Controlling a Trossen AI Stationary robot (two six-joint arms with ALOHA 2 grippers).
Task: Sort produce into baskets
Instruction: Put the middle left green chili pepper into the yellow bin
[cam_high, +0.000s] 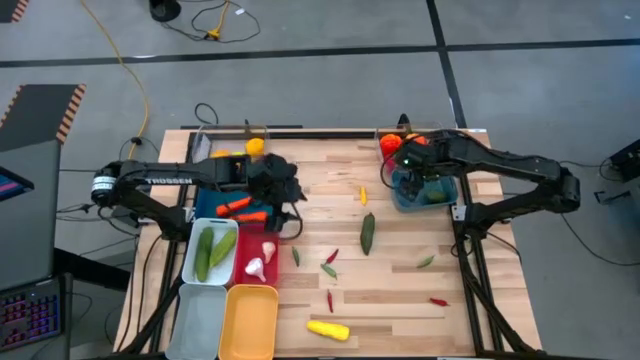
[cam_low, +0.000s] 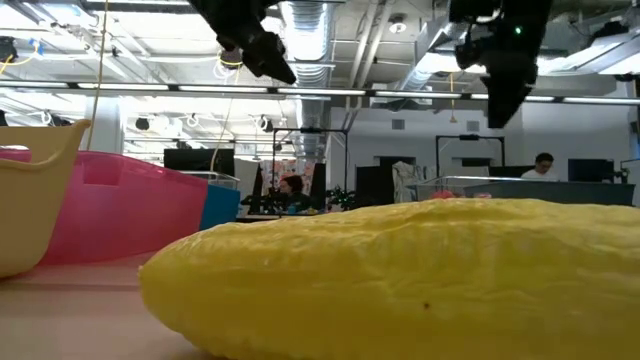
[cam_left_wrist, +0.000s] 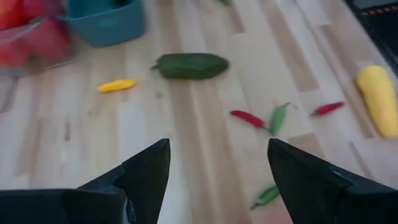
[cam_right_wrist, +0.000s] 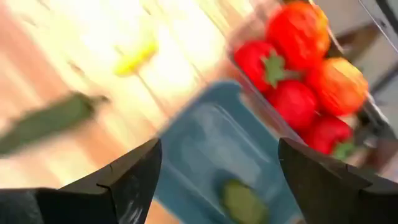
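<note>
Right gripper (cam_right_wrist: 214, 177) over teal bin (cam_right_wrist: 205, 149), fingers apart and empty; green piece (cam_right_wrist: 242, 202) between them, tomatoes (cam_right_wrist: 292, 68) beyond. Left gripper (cam_left_wrist: 217, 177) likewise spread, chillies (cam_left_wrist: 249, 118) ahead. Risk: knocking the bin wall when withdrawing.

On the bare surface lie one dark green cucumber (cam_high: 368, 233) near the middle, one yellow squash (cam_high: 328, 329) at six o'clock, one small yellow chilli (cam_high: 363, 195), three red chillies (cam_high: 439, 301) and three green chillies (cam_high: 426, 261). The white bin (cam_high: 187, 262) at eight o'clock holds two cucumbers (cam_high: 212, 249), and the red bin (cam_high: 246, 280) beside it holds two garlic bulbs (cam_high: 255, 267). The teal bin (cam_high: 400, 198) at two o'clock holds one green piece (cam_right_wrist: 244, 201).
</note>
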